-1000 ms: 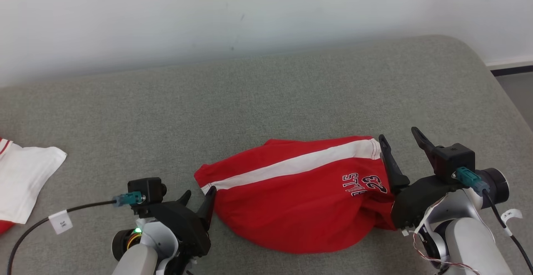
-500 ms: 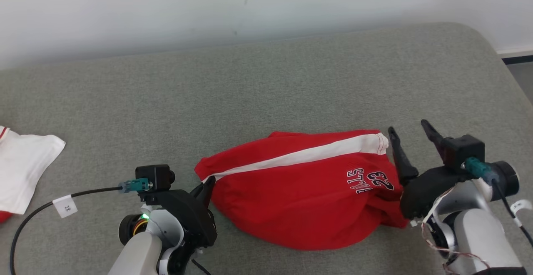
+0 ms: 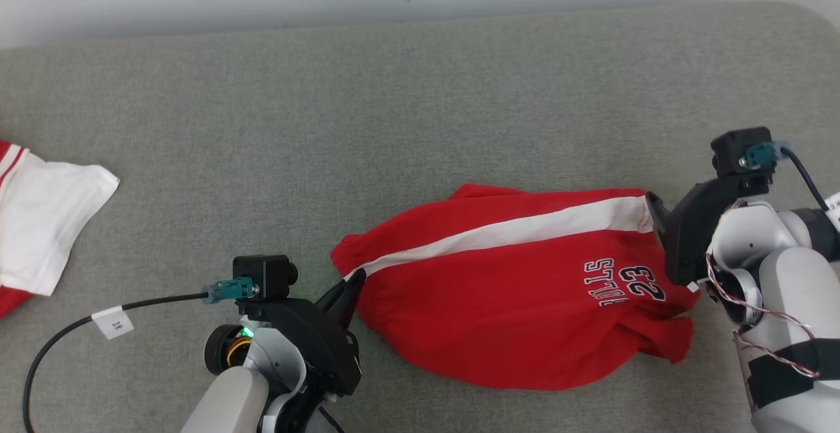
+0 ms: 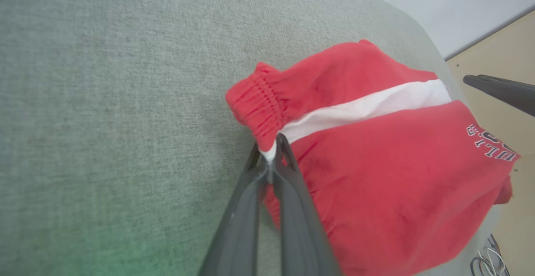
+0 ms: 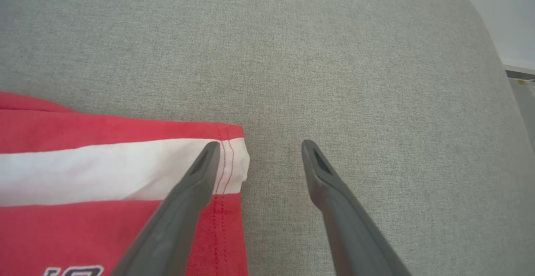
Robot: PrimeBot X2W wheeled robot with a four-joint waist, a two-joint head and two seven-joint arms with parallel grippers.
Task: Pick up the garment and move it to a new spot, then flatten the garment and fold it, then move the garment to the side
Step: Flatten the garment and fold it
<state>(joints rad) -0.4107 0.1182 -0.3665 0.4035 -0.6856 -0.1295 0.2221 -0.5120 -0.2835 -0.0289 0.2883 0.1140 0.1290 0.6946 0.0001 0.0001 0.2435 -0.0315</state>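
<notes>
Left hand [image 4: 271, 148] has clenched onto red "23" shorts [image 3: 525, 302]; right hand [image 5: 260, 144] spread, released.

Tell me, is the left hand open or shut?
Shut: the left hand has both fingers pressed together on the waistband of the shorts.

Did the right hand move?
Yes. Judged against the red shorts, the right hand tipped farther up the head view, fingers now straddling the hem corner.

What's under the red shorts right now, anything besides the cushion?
The grey cushion shows all around the red shorts, which lie on it. Anything beneath the bunched cloth is covered, so I cannot tell.
</notes>
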